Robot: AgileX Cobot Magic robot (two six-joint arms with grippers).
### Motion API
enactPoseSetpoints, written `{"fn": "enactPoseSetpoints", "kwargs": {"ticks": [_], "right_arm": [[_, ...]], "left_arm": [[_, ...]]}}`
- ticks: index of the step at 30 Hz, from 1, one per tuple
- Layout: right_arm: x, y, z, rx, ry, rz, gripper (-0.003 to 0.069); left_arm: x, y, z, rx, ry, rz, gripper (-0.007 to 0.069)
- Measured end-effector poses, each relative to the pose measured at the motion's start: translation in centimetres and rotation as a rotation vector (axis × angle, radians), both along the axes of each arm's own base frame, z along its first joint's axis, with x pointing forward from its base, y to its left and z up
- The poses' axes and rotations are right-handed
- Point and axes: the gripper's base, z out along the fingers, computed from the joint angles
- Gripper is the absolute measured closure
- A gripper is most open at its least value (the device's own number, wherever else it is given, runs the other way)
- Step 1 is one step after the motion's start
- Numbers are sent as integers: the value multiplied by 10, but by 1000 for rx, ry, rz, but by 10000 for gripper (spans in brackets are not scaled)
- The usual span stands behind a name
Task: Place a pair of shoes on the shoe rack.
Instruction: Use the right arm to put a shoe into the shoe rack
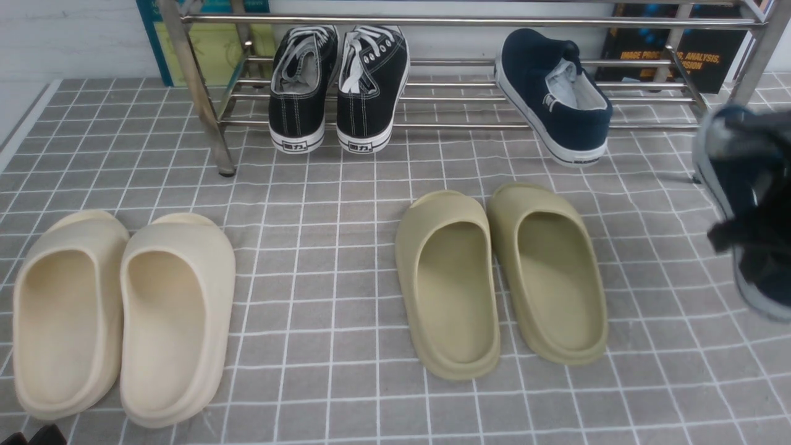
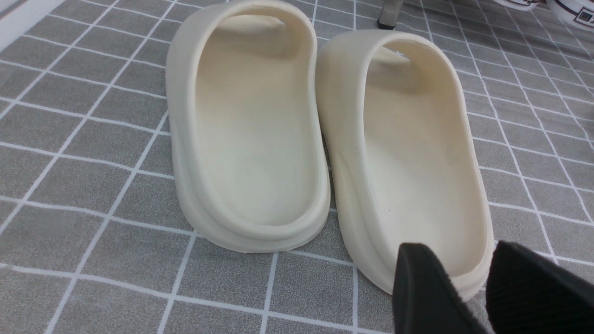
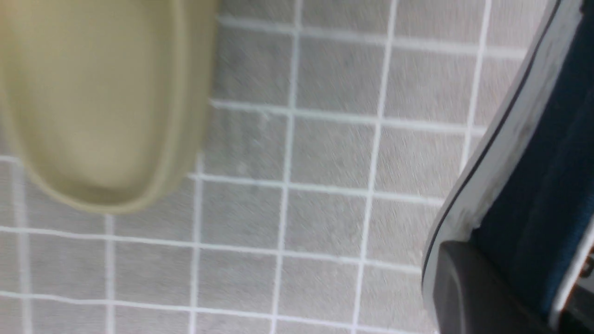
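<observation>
Navy slip-on sneakers number two. One navy sneaker (image 3: 547,185) sits between the right fingers (image 3: 468,292), which clamp its white rubber sidewall. In the front view it hangs blurred at 3 o'clock. The other navy sneaker (image 1: 544,93) lies at 1 o'clock on the lower rods of the shoe rack (image 1: 469,21), toe inward, tilted, heel overhanging the front rod. The single rack is shiny steel tubing. Two black canvas lace-ups (image 1: 371,86) with white laces stand on the same shelf at 12 o'clock. On the grey grid-patterned mat (image 1: 321,247) lie two smooth olive foam slides (image 1: 448,284) near centre and two cream foam slides (image 1: 173,309) at 8 o'clock. The left fingers (image 2: 427,287) stand part open and empty over one cream slide's heel.
</observation>
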Motion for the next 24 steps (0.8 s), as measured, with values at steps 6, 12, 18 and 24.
{"fn": "enactPoseSetpoints", "kwargs": {"ticks": [6,12,18,24], "right_arm": [[26,6,16,20,-50,54,621],[60,7,5,-12,-35,63,621],[105,7,-8,-62,-44,74,621],[146,11,-16,-73,-90,97,621]], "left_arm": [[0,0,0,0,0,0,392],[0,0,0,0,0,0,389],[0,0,0,0,0,0,387],[0,0,0,0,0,1,387]]}}
